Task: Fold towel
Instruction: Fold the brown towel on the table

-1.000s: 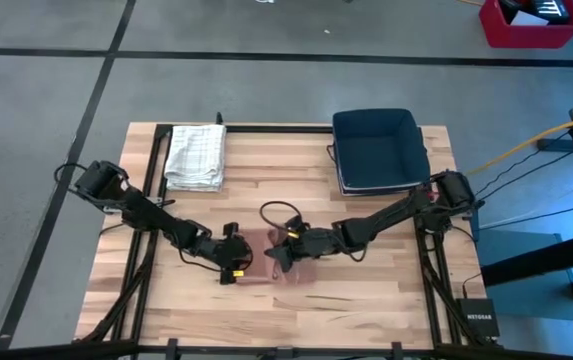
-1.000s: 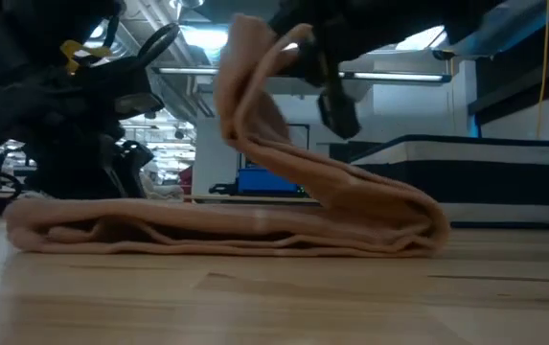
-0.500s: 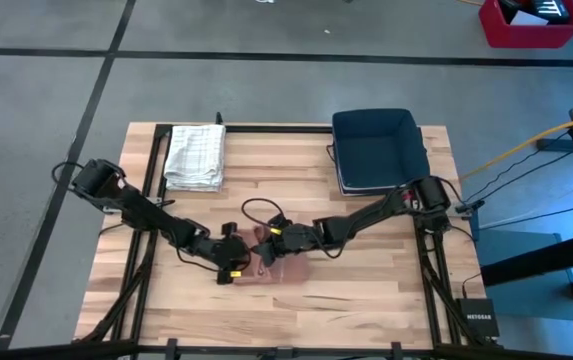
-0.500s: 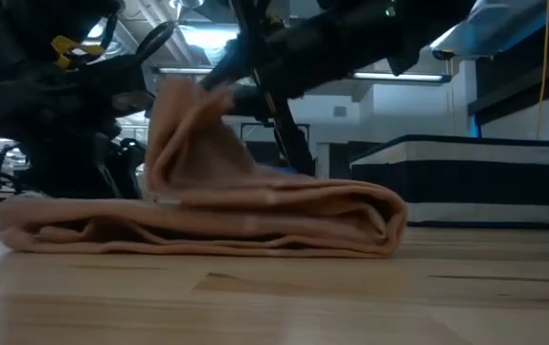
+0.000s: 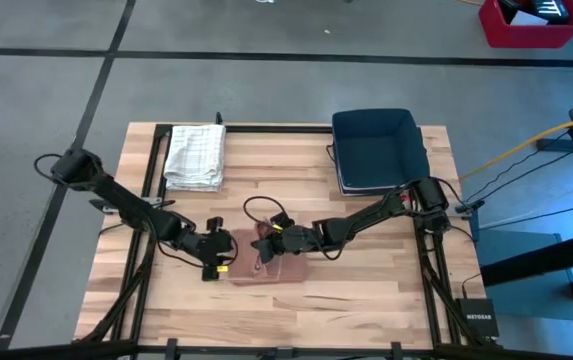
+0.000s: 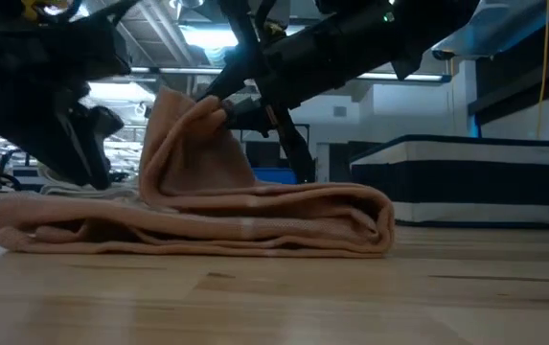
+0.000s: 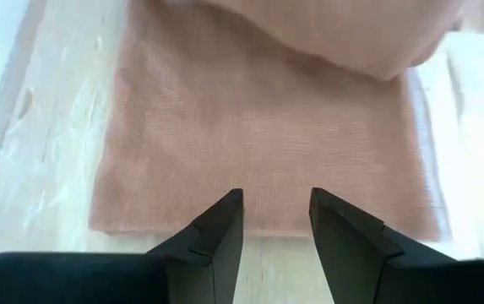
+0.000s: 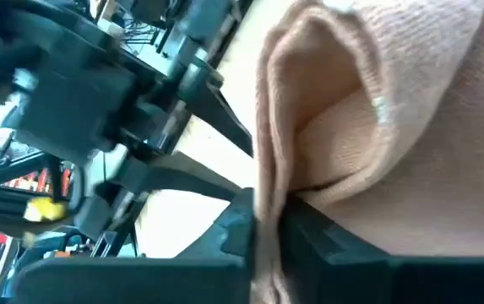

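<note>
Meanwhile the right gripper [image 5: 263, 247], clamped on the pink towel's [image 5: 271, 262] raised edge, had carried that flap leftward over the lower layers mid-table, while the left gripper [image 5: 220, 252], fingers apart and empty, had backed off beside it, so the fold looked nearly laid.

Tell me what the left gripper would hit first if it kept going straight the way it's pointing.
Probably the pink towel. The left gripper has its fingers open and empty, aimed at the towel's near edge, just ahead of the tips on the table. Height above the cloth is unclear.
</note>
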You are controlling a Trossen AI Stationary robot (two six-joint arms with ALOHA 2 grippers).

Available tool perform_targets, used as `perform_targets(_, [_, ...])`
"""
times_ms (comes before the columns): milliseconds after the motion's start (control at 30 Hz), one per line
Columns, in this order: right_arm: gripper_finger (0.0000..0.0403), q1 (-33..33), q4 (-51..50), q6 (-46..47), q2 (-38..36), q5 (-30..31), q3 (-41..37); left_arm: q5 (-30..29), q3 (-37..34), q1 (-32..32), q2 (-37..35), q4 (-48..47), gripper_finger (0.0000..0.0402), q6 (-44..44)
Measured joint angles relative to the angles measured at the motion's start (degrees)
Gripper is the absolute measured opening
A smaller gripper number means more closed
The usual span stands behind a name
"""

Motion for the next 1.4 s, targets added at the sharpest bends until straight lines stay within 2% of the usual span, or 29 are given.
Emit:
perform_targets(67, [0.006, 0.0, -0.2, 0.8, 0.0, -0.6, 0.0, 0.0, 0.0, -0.2, -1.6, -1.2, 0.013, -0.3])
perform_targets(233, [0.0143, 0.0, -2.1, 0.8, 0.0, -7.0, 0.0, -0.2, 0.0, -0.3, -4.5, -2.0, 0.013, -0.3])
perform_targets(367, [0.0194, 0.0, -0.9, -0.3, 0.0, -7.4, -0.1, -0.2, 0.0, -0.3, -6.1, -2.4, 0.013, -0.3])
perform_targets(433, [0.021, -0.3, -0.5, -2.5, 0.0, -9.2, 0.0, -0.1, 0.0, -0.3, -7.2, -3.3, 0.013, -0.4])
perform_targets(600, [0.0228, -1.2, -3.3, -9.1, -1.0, -18.2, -0.1, -0.1, 2.3, -0.3, -11.7, -9.3, 0.013, -3.1])
perform_targets(733, [0.0229, -0.7, -6.3, -18.5, -4.8, -19.0, -0.1, -3.2, 2.7, -0.3, -13.2, -1.0, 0.013, -3.1])
perform_targets(900, [0.0229, 2.6, -7.9, -31.2, -5.8, -12.7, -0.3, -2.9, 2.7, -0.7, -6.6, 3.8, 0.013, -2.8])
perform_targets(1000, [0.0229, 4.6, -7.1, -36.7, -5.8, -6.6, -1.8, -2.9, 2.6, -0.4, -0.5, 8.4, 0.013, -0.6])
perform_targets(1133, [0.023, 5.9, 1.2, -42.0, -5.0, 2.8, -6.4, -3.1, 2.7, 1.3, 9.1, 16.4, 0.013, 1.0])
perform_targets(1267, [0.023, 5.7, 9.8, -43.5, -1.1, 2.3, -10.4, -2.5, 2.7, 0.6, 16.1, 16.1, 0.013, -5.5])
perform_targets(1400, [0.023, 5.8, 11.1, -48.2, 4.5, 1.8, -10.9, -3.8, 2.9, -1.9, 20.3, 16.6, 0.013, -12.2])
